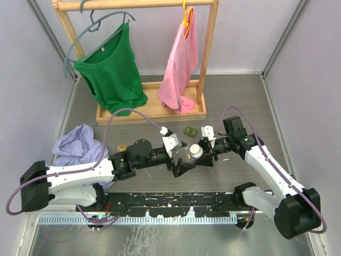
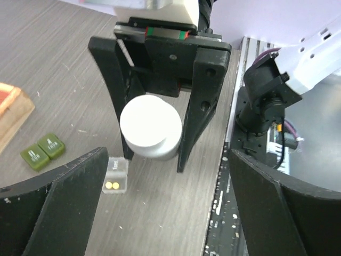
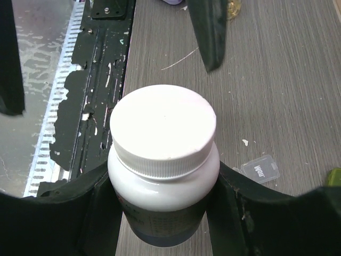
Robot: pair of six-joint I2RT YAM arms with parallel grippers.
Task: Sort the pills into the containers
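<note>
The left jaws stand wide open and empty, facing a white-capped bottle (image 2: 152, 125). Just left of it sits the clear pill box (image 2: 116, 175) with two yellow pills (image 2: 112, 185); the green pill box (image 2: 43, 151) lies farther off. The right jaws are clamped on the bottle. Closing off-centre on the cap could twist the bottle loose, knock the clear box and scatter pills. Lettering on both lids is too small to read

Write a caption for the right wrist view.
Right gripper holds a white-capped bottle; a clear pill box lies on the table.
</note>
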